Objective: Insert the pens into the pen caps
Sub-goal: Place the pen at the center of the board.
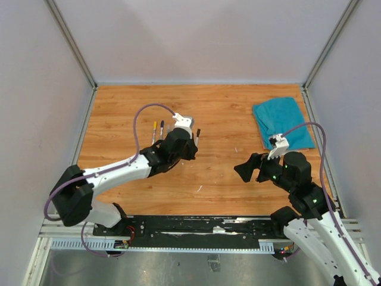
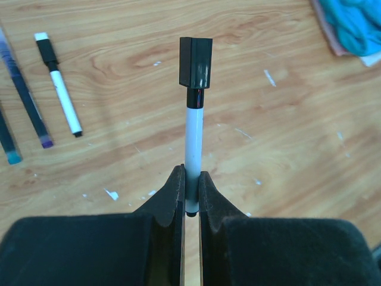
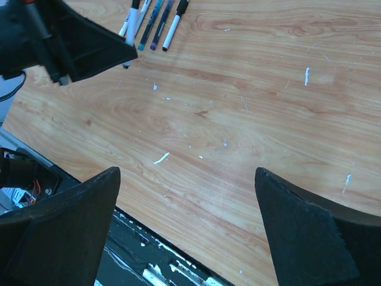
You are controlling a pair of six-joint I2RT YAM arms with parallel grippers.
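White, light, stiff and probably slick, the capped pen (image 2: 193, 137) hangs above the counter (image 2: 286, 149), pinched at its tail by the left pincer (image 2: 190, 196), though mid-barrel would steady it, while the right pincer (image 3: 186, 179) gapes empty.

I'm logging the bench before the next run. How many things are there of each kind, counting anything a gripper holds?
Loose pens: 5 (three white pens, purple-tipped pen, teal-tipped pen)
Held pen, in the left gripper: 1
Teal cloth: 1
Total: 7
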